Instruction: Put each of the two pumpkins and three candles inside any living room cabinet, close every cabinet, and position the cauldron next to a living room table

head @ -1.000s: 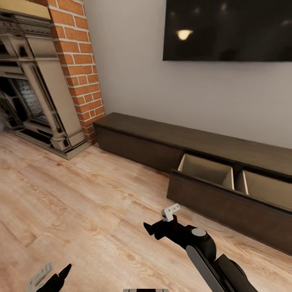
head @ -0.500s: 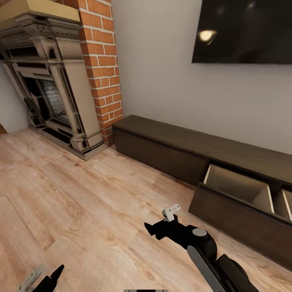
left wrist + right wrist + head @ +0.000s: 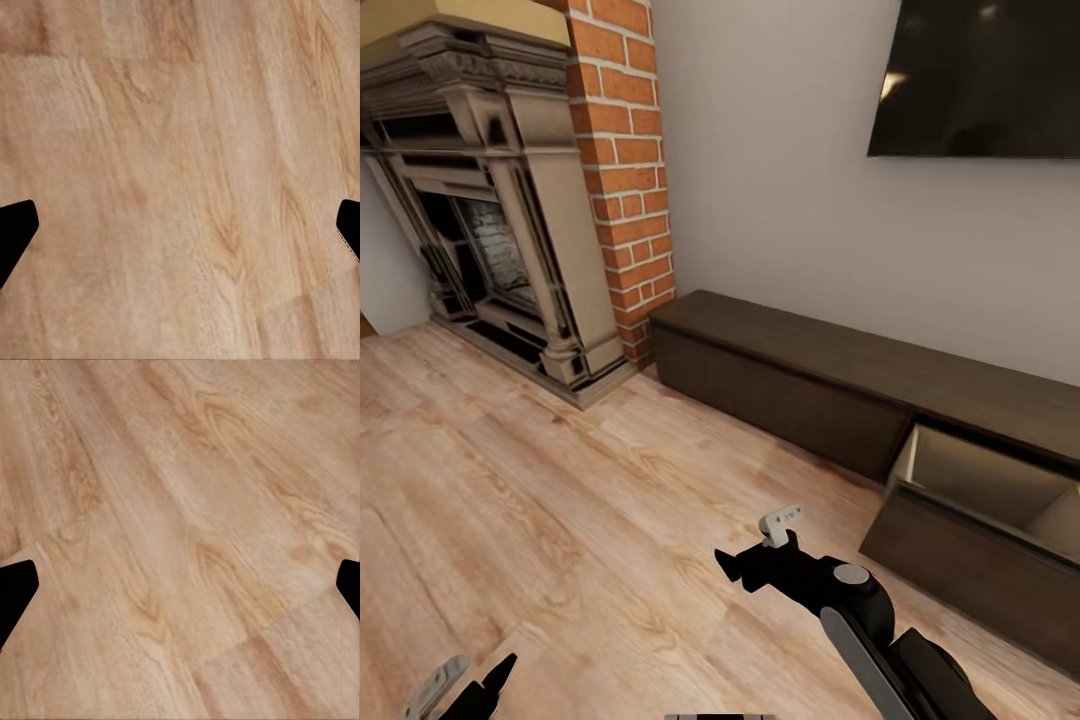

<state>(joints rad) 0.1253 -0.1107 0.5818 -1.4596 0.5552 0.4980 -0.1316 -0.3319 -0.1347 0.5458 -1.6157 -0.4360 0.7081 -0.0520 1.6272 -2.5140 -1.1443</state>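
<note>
Both my grippers hang spread and empty over the wood floor (image 3: pixel 540 500): left gripper (image 3: pixel 180 232), right gripper (image 3: pixel 180 585), fingertips wide apart. Ahead on my right the dark cabinet (image 3: pixel 790 375) stands along the wall, its right-hand drawer (image 3: pixel 980 520) pulled open, beside the fireplace (image 3: pixel 490 200)
</note>
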